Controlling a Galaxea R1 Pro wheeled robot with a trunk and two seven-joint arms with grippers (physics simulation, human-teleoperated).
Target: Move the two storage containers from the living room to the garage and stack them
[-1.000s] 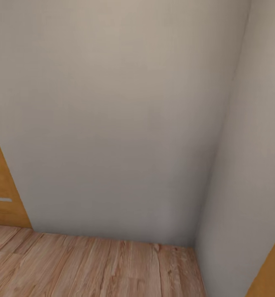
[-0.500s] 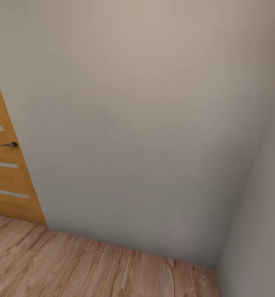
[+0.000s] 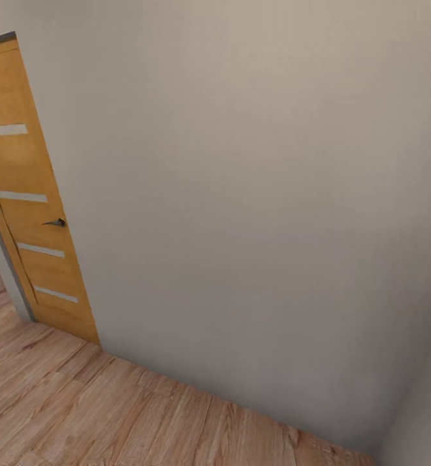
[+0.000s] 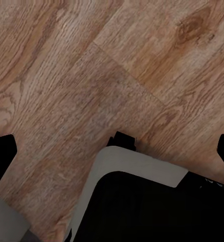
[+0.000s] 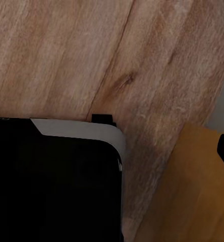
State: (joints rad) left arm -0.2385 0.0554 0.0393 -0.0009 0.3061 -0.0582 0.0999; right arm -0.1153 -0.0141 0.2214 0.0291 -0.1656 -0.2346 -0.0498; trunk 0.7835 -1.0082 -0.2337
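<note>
**Wall ahead, door at left, plank floor below**

Head view: wall (image 3: 254, 194) spans most of the frame. Door (image 3: 28, 194) stands at its left end, handle (image 3: 55, 222) on the door's right side. Plank floor (image 3: 112, 414) runs along the wall's foot. A second wall (image 3: 422, 414) meets it at far right. Left wrist view: robot base (image 4: 142, 201) over the planks.

Wooden door (image 3: 31, 213) beside plain wall (image 3: 254, 213)

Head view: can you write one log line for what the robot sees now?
phase: driving | ahead: plain wall | door: wooden door at left | floor: wood plank floor | containers: none seen
</note>
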